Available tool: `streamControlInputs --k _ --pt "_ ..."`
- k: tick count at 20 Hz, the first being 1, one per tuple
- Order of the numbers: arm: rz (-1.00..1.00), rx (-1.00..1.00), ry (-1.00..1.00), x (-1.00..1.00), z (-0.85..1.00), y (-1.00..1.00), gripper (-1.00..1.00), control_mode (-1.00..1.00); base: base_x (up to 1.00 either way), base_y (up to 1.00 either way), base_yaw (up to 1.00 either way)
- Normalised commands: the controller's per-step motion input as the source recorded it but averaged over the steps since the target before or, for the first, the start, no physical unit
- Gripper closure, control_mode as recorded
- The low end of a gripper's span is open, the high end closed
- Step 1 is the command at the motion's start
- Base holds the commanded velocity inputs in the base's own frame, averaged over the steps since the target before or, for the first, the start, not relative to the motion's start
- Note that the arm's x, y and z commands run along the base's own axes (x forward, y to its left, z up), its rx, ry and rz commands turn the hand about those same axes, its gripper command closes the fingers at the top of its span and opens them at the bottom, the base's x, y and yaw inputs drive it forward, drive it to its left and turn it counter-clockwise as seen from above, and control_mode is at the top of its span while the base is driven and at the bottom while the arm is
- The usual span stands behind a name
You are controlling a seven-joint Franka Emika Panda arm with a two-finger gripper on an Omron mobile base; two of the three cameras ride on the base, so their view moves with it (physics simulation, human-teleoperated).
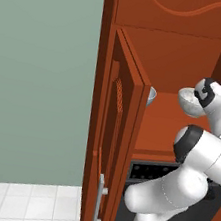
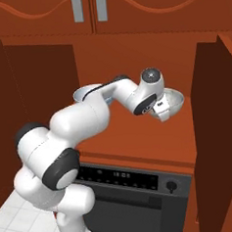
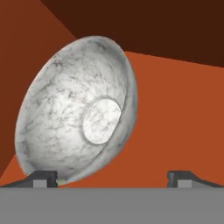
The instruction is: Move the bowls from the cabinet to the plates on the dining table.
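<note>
Inside the cabinet, on its shelf: grey-silver bowl, mottled, its hollow and flat inner base turned toward the hand camera.
Second bowl: bluish, farther along the same shelf toward the left door, half hidden behind the door's edge.
Gripper: jaws spread wide, nothing held; one fingertip at the grey bowl's lower rim, the other well clear over bare shelf.
Left door: swung open, silver bar handle on its outer face.
Right door: open, beside the grey bowl.
Below the shelf: black oven front with a round knob.
Obstruction: arm's forearm reaches across the shelf opening, covering part of the second bowl in the right base view.
</note>
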Motion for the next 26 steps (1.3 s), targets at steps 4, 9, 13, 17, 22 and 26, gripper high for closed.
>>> streamControlInputs --k 4,9,13,17,22,26 --pt "-0.04 0.0 0.0 0.34 -0.16 -0.09 -1.0 -1.0 0.0 0.0 0.0" --pt "-0.03 0.0 0.02 0.31 -0.17 -0.13 -1.0 -1.0 0.0 0.0 0.0" --pt "-0.03 0.0 0.04 0.16 -0.17 -0.2 -1.0 -1.0 0.0 0.0 0.0" --pt "-0.01 0.0 0.05 0.02 -0.15 -0.2 -1.0 -1.0 0.0 0.0 0.0" --pt "0.0 0.0 0.03 0.03 -0.08 -0.11 -1.0 -1.0 0.0 0.0 0.0" --pt "0.0 0.0 0.02 0.12 -0.02 0.0 -1.0 -1.0 0.0 0.0 0.0"
